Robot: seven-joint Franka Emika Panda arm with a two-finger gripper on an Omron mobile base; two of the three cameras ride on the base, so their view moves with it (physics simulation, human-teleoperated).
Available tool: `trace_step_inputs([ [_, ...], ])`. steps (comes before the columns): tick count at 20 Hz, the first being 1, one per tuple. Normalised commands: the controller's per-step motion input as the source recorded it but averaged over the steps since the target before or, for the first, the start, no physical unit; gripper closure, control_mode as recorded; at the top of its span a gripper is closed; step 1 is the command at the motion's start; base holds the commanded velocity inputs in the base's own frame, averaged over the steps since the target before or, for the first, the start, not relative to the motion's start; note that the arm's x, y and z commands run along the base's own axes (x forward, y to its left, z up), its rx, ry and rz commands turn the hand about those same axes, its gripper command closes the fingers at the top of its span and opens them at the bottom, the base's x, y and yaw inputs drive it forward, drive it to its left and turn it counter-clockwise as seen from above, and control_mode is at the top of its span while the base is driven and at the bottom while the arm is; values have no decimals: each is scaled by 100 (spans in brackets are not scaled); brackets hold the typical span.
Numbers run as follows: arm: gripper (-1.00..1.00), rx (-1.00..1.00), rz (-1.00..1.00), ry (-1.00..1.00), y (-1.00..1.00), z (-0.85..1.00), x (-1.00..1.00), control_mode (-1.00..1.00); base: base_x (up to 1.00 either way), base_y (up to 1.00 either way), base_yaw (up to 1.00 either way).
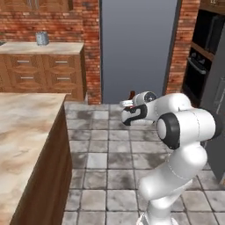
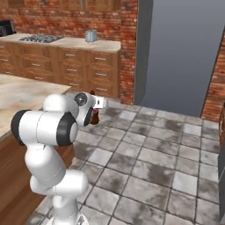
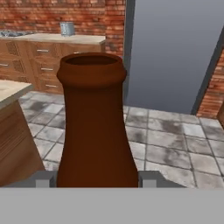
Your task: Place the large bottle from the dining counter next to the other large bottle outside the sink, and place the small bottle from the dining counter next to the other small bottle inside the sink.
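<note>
Bottle (image 3: pixel 96 127), brown and wide-mouthed, sits directly between the gripper's (image 3: pixel 96 180) fingers (image 3: pixel 43 180), which press against its middle on both sides; the gripper is clamped on it. Its long axis runs across the gripper's line of sight, neck and open mouth pointing up, so it stands upright in the hand view. Whether it is the large or the small bottle cannot be told. From left to right in the left base view: the dining counter (image 1: pixel 22 132), beige marble with dark wood sides, occupies the left edge; beyond it stands a wooden cabinet counter (image 1: pixel 44 48) carrying a small metal container (image 1: pixel 42 38); at centre the arm holds the bottle (image 1: pixel 132 95) aloft over the tiled floor (image 1: pixel 101 167), well apart from both counters; a grey panel (image 1: pixel 136 48) and a brick wall (image 1: pixel 178 44) close the background. In the right base view the gripper (image 2: pixel 96 115) carries the bottle (image 2: pixel 95 116) just beside the arm's elbow, to the right of the dining counter (image 2: pixel 22 96). Judged from this, the bottle is in transit, and the coming move depends on bringing the base to the sink while keeping the bottle's axis vertical.
</note>
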Motion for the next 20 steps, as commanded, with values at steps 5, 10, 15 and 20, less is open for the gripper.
trace_step_inputs([
  [5, 100, 0, 0, 0, 0, 0, 0, 100, 100, -80, 35],
  [10, 100, 0, 0, 0, 0, 0, 0, 100, 100, -79, 37],
  [15, 100, 0, 0, 0, 0, 0, 0, 100, 100, -73, 39],
  [20, 100, 0, 0, 0, 0, 0, 0, 100, 100, -70, 40],
])
